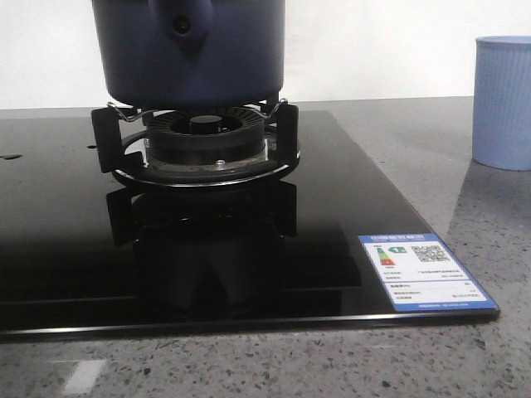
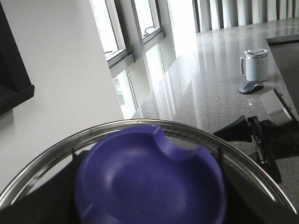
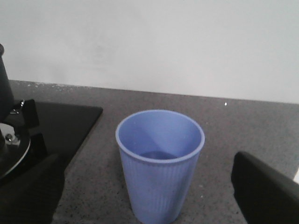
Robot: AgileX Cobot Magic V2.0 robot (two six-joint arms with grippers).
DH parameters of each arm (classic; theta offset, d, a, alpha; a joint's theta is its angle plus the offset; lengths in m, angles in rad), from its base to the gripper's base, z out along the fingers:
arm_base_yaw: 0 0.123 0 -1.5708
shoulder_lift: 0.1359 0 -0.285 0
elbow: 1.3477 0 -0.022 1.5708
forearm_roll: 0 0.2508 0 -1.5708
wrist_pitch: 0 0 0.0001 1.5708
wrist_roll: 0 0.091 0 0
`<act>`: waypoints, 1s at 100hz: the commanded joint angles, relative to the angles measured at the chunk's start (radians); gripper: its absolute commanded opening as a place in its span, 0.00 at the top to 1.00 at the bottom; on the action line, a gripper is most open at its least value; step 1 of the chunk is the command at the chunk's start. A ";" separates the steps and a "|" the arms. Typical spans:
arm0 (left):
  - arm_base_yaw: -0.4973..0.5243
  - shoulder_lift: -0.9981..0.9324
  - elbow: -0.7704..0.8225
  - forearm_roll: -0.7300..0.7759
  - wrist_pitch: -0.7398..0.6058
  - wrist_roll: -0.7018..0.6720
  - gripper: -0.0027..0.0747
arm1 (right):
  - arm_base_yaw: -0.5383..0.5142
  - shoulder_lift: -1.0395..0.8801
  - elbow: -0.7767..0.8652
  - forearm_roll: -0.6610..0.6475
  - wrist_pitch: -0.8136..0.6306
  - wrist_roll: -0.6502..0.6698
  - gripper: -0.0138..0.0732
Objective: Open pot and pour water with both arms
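Glass cooktop (image 1: pixel 75 249), black and glossy, is taking up most of the grey speckled counter (image 1: pixel 465 365) in the front view, and the pot (image 1: pixel 189 50) is sitting on the burner grate (image 1: pixel 199 141) near its back edge, its dark navy side filling the top of that view with the handle stub and its small hole facing the camera. Neither arm is showing in the front view. Well to the right of the pot, off the glass and on the counter, the pale blue ribbed cup (image 1: pixel 503 99) is standing upright. The right gripper (image 3: pixel 149 196) is hanging just in front of that cup (image 3: pixel 160 163), its two dark fingers (image 3: pixel 266 191) spread wide on either side and touching nothing, the wrist level and looking straight over the cup's open mouth, where a little water seems to be lying at the bottom; the burner's edge is showing off to one side. The left gripper is holding its camera close over a glass lid (image 2: pixel 140 135) with a metal rim and a round purple-blue knob (image 2: pixel 149 179); its fingers are showing on either side of the knob, closed on it and holding it. A white mug (image 2: pixel 254 65) and a dark computer mouse (image 2: pixel 251 87) are resting far off on the counter.
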 commanded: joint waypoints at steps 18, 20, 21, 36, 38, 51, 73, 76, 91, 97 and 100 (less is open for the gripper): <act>0.000 -0.029 -0.034 -0.110 0.000 -0.012 0.58 | 0.000 0.136 -0.026 0.046 -0.181 0.001 0.09; 0.000 -0.029 -0.034 -0.110 0.002 -0.012 0.58 | 0.000 0.145 -0.026 0.046 -0.195 0.001 0.09; 0.000 -0.029 -0.034 -0.110 0.002 -0.012 0.58 | 0.000 0.148 -0.026 0.046 -0.205 0.001 0.09; 0.000 -0.029 -0.034 -0.110 0.002 -0.012 0.58 | 0.000 0.217 -0.028 0.037 -0.294 0.001 0.09; 0.000 -0.029 -0.034 -0.110 0.002 -0.012 0.58 | 0.000 0.223 -0.028 0.038 -0.303 0.001 0.09; 0.000 -0.029 -0.034 -0.110 0.002 -0.012 0.58 | 0.000 0.277 -0.028 0.038 -0.344 0.001 0.09; 0.000 -0.029 -0.034 -0.110 0.002 -0.012 0.58 | 0.000 0.366 -0.028 0.038 -0.466 0.003 0.09; 0.000 -0.029 -0.034 -0.110 0.002 -0.012 0.58 | 0.000 0.381 -0.028 0.038 -0.477 0.003 0.09; 0.000 -0.029 -0.034 -0.110 0.002 -0.012 0.58 | 0.000 0.436 -0.028 0.038 -0.528 0.003 0.09; 0.000 -0.029 -0.034 -0.110 0.002 -0.012 0.58 | 0.000 0.453 -0.028 0.038 -0.543 0.003 0.09; 0.000 -0.029 -0.034 -0.110 0.002 -0.012 0.58 | 0.000 0.459 -0.030 0.038 -0.548 0.003 0.09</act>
